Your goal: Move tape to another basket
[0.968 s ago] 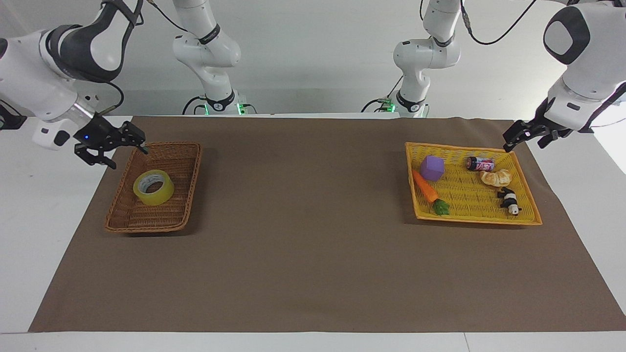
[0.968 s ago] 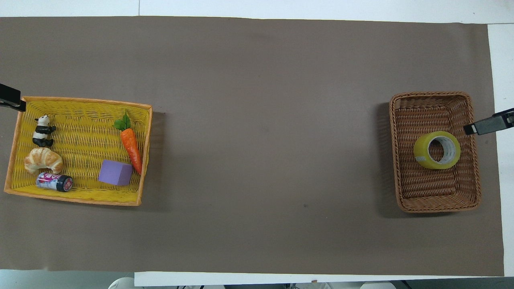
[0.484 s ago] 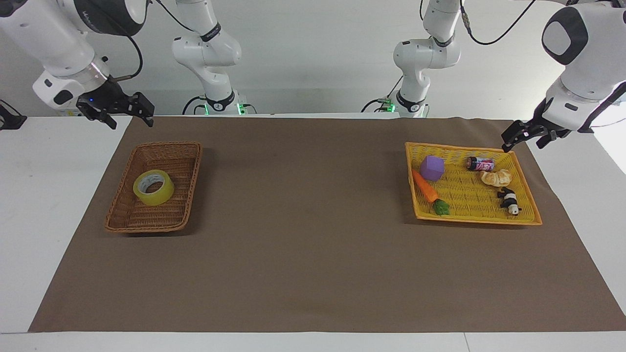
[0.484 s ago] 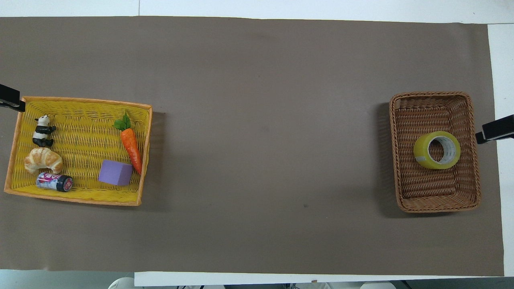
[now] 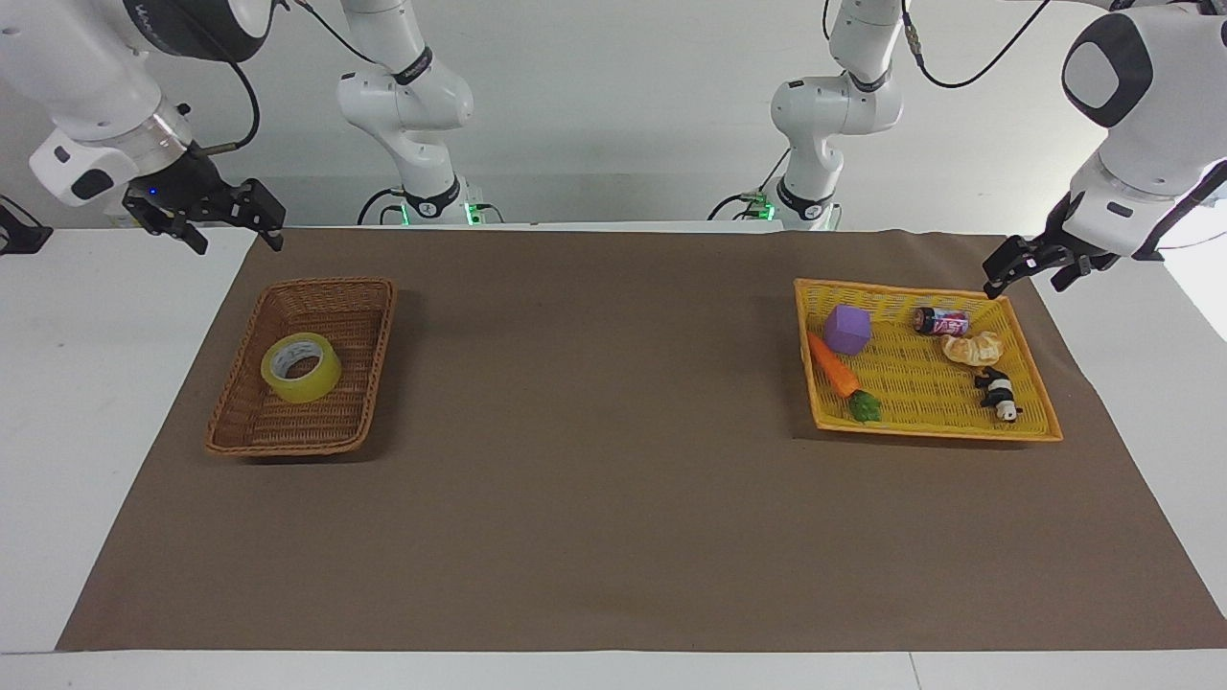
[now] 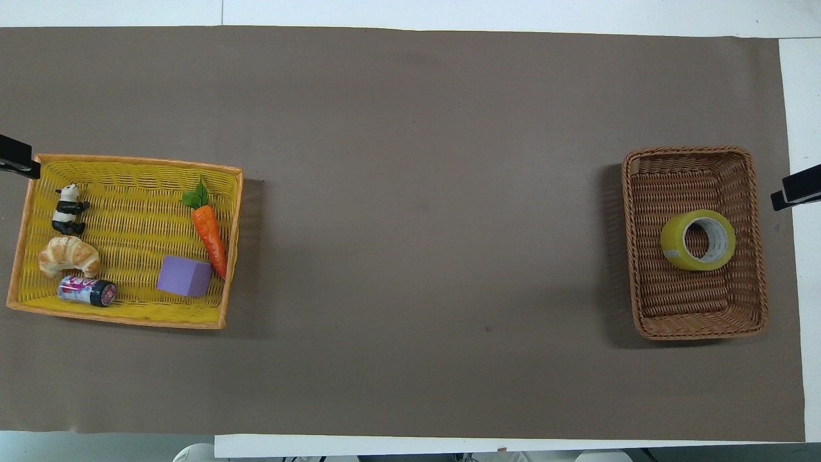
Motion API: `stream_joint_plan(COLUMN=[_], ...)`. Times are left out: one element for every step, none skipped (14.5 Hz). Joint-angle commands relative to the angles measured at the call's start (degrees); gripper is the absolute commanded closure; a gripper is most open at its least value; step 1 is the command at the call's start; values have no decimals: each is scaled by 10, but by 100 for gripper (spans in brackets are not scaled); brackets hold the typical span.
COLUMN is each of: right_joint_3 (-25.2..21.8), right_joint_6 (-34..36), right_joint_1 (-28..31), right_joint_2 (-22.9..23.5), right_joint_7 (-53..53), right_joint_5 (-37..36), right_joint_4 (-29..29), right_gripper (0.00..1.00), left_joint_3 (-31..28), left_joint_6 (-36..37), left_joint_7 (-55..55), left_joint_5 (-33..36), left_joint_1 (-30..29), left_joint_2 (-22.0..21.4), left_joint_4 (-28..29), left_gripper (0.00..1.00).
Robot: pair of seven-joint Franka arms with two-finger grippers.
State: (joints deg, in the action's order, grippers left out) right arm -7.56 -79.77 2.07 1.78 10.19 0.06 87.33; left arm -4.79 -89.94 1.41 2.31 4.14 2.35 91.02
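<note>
The yellow tape roll [image 5: 301, 367] lies on its side in the dark brown wicker basket [image 5: 331, 282] at the right arm's end of the table; it also shows in the overhead view [image 6: 698, 239], inside the basket [image 6: 689, 151]. My right gripper [image 5: 236, 238] is open and empty, up in the air over the mat's edge, clear of the basket; its tip shows in the overhead view [image 6: 795, 190]. My left gripper [image 5: 1029, 273] is open and empty, raised over the corner of the yellow tray [image 5: 959, 433], and it waits there.
The yellow flat tray [image 6: 135, 212] at the left arm's end holds a purple cube [image 6: 185, 276], a carrot [image 6: 210, 234], a small can [image 6: 86, 290], a croissant [image 6: 68, 255] and a panda figure [image 6: 67, 208]. A brown mat [image 6: 417, 192] covers the table.
My right gripper has risen from the basket's corner and pulled back toward the robots and outward, empty. The tape stays in the brown basket. The left arm has hardly moved.
</note>
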Motion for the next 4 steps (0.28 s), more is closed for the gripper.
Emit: stream_joint_plan(right_joint_3=[-19, -22, -20, -18], right_joint_6=[26, 26, 25, 25], right_joint_1=[-18, -20, -20, -20], right_joint_2=[15, 13, 12, 11], right_joint_7=[-10, -10, -10, -10], right_joint_5=[-9, -10, -10, -10], right_joint_4=[-34, -34, -34, -34], right_gripper=[0, 0, 0, 0], left_joint_3=[-2, -2, -2, -2], left_joint_6=[1, 1, 1, 1], left_joint_7=[7, 6, 6, 6], left_joint_5=[-6, -6, -6, -6], left_joint_1=[0, 0, 0, 0], left_joint_2=[-12, -12, -12, -12], left_joint_4=[13, 13, 13, 13], left_gripper=[0, 0, 0, 0])
